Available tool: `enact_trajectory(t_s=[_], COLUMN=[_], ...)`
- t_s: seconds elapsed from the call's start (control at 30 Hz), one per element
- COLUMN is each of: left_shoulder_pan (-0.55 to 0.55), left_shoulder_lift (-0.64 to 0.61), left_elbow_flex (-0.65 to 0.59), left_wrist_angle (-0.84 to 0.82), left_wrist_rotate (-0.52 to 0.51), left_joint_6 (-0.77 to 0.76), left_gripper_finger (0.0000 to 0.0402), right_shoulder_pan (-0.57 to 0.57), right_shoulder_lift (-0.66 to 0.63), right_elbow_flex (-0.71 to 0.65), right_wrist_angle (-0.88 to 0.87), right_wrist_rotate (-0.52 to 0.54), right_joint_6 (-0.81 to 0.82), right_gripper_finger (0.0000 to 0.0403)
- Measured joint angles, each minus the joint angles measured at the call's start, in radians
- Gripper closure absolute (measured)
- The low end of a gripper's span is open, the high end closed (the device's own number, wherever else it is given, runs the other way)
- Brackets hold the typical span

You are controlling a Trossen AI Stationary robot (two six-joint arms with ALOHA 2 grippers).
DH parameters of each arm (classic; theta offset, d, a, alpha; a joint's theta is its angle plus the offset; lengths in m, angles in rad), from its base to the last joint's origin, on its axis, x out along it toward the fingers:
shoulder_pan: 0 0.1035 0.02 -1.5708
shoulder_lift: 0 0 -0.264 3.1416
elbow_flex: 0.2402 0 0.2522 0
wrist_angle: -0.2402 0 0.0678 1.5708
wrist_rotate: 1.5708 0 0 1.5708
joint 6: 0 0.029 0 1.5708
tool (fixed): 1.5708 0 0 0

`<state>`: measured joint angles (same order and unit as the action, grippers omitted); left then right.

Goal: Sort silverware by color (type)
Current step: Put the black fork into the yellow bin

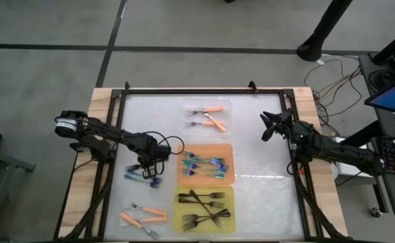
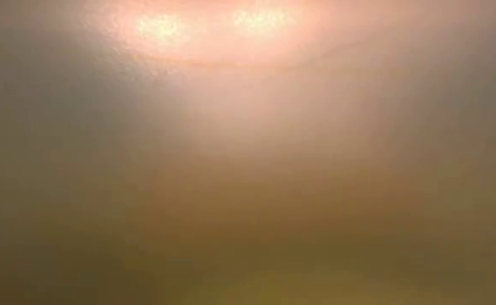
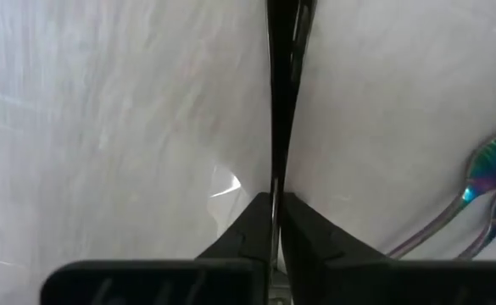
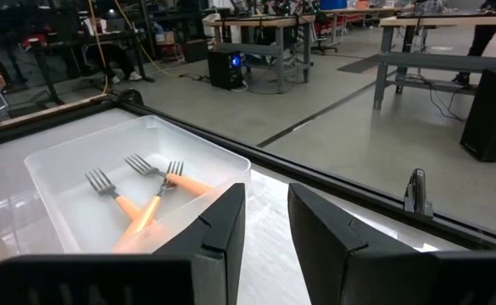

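Forks [image 1: 143,177] with teal handles and metal tines lie loose on the table at nine o'clock of the orange tray [image 1: 227,177], long axes running roughly three to nine. Our left gripper [image 1: 146,167] is pressed together over them; what it pinches we cannot tell. Our right gripper [image 4: 267,222] waits spread. The low view shows only blur.

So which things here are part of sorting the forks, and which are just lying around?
Part of the job: orange-handled forks, teal-handled forks, black forks, clear tray, orange tray, yellow tray, left gripper.

Lying about: cables, keyboard.
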<state>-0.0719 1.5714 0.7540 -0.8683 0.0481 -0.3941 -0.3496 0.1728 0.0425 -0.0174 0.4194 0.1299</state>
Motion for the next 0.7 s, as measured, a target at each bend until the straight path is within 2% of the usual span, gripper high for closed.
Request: enact_trajectory(t_s=[0.07, 0.23, 0.33, 0.53, 0.7], left_shoulder_pan=[0.000, 0.004, 0.002, -0.032, -0.120], left_shoulder_lift=[-0.016, -0.075, -0.107, -0.148, -0.124], left_elbow_flex=[0.001, 0.045, 0.099, 0.318, 0.557], left_wrist_angle=[-0.002, -0.035, -0.080, -0.073, 0.049], left_wrist_rotate=[-0.008, -0.125, -0.131, -0.110, -0.111], left_joint_6=[-0.004, -0.022, -0.031, -0.035, -0.023], left_gripper_finger=[0.0399, 0.0400, 0.0401, 0.0401, 0.0401], right_shoulder_pan=[0.000, 0.000, 0.000, 0.000, 0.000], right_shoulder_lift=[0.000, 0.000, 0.000, 0.000, 0.000], right_elbow_flex=[0.000, 0.000, 0.000, 0.000, 0.000], right_wrist_angle=[0.000, 0.000, 0.000, 0.000, 0.000], right_wrist_rotate=[0.000, 0.000, 0.000, 0.000, 0.000], right_joint_6=[0.000, 0.000, 0.000, 0.000, 0.000], right_gripper_finger=[0.0319, 0.0319, 0.0319, 0.0319, 0.0319])
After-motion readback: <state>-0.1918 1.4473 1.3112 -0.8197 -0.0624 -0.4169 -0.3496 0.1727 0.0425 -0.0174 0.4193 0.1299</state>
